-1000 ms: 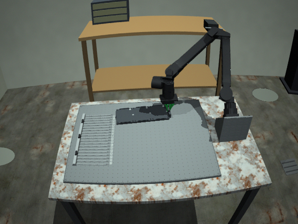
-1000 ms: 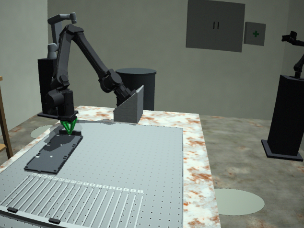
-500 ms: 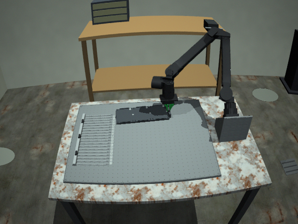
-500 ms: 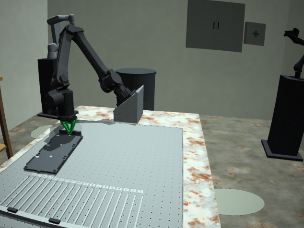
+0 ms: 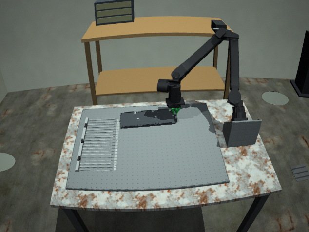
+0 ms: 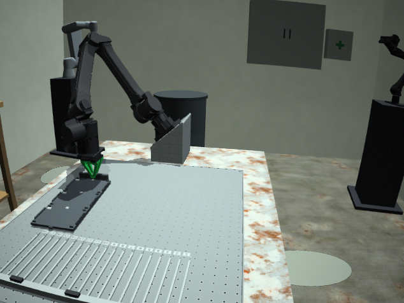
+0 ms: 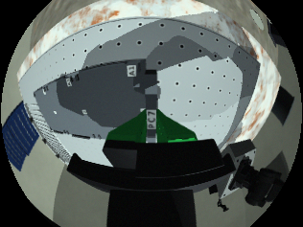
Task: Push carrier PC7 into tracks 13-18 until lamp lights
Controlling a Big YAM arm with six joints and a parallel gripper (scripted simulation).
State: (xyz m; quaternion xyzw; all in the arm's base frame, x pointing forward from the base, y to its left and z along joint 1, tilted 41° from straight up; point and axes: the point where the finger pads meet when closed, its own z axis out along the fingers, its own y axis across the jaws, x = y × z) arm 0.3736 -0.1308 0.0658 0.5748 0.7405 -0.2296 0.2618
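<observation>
Top view is showing the gripper clamping the handle of carrier PC7, whose far end is nearing the number tiles; judging by this, the lining-up is still under way and next calls for a shift toward the front and squaring up with the tracks.
</observation>
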